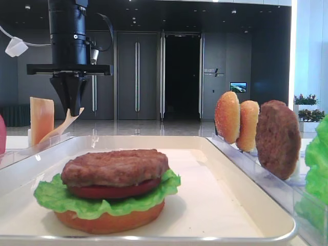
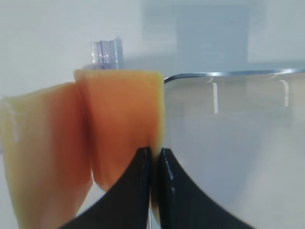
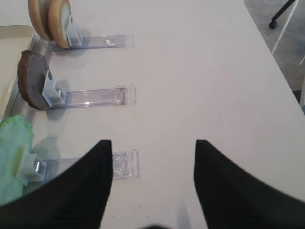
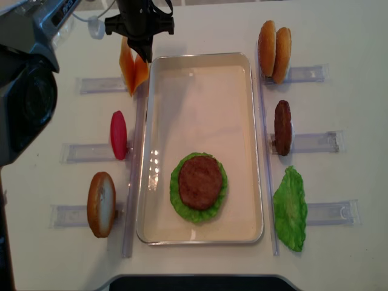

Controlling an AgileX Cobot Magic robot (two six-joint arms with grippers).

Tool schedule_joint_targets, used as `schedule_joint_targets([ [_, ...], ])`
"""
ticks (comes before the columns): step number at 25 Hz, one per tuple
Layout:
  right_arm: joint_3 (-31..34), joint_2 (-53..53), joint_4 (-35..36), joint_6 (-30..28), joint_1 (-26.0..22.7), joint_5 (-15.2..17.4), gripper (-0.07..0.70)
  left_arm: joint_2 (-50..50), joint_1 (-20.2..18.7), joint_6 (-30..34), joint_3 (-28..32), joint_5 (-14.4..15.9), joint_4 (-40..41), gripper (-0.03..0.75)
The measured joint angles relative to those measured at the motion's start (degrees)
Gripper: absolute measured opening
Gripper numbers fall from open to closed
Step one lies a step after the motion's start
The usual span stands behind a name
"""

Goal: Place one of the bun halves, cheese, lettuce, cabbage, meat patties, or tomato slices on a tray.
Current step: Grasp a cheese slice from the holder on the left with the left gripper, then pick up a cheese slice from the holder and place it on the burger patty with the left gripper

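Note:
My left gripper [image 2: 155, 152] is shut on the edge of a pale orange cheese slice [image 2: 119, 124], which stands in its clear rack just left of the white tray [image 4: 200, 56]. A second cheese slice [image 2: 43, 152] stands beside it. From the front, the gripper [image 1: 73, 108] points straight down and the pinched cheese [image 1: 65, 125] bends outward. On the tray lies a stack of a bun half [image 1: 110, 220], lettuce [image 1: 51, 197], a tomato slice [image 1: 115, 190] and a meat patty [image 1: 115, 166]. My right gripper [image 3: 152, 157] is open above bare table.
Right of the tray, clear racks hold two bun halves [image 4: 274, 42], a meat patty [image 4: 282, 127] and lettuce [image 4: 291, 209]. On the left, racks hold a tomato slice [image 4: 119, 134] and a bun half [image 4: 101, 204].

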Motion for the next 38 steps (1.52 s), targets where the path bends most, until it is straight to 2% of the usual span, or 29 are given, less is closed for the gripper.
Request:
schedule_joint_targets([
  [25,0.0,0.0,0.0,0.0,0.0,-0.02,0.398,-8.37,0.06,1.55,0.07,0.24,-0.77,0.016],
  [29,0.0,0.0,0.0,0.0,0.0,-0.02,0.398,-10.21,0.06,2.24,0.07,0.24,-3.43,0.016],
  [38,0.0,0.0,0.0,0.0,0.0,-0.02,0.398,-14.34,0.06,2.99,0.07,0.29,-15.02,0.016],
])
